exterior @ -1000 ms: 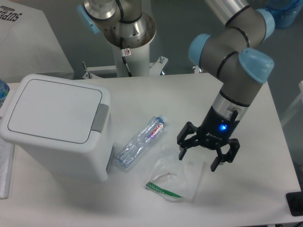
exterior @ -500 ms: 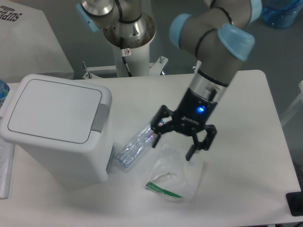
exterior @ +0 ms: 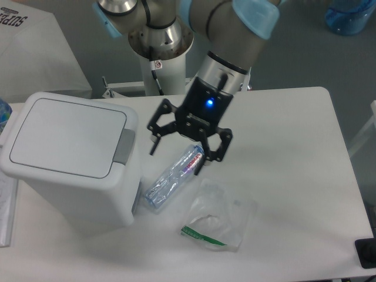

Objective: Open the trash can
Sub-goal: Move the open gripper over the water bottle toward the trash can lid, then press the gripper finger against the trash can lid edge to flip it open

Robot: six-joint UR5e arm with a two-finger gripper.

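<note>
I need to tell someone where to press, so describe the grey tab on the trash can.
Find the trash can, the big white bin at the table's left. On its lid's right edge sits the push-button tab, the bin's upper grey part.

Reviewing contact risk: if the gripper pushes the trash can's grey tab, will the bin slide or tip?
Probably stays put: the trash can is broad, boxy and sits flat. The grey tab is near the top edge, so some sliding seems possible on the smooth table.
</note>
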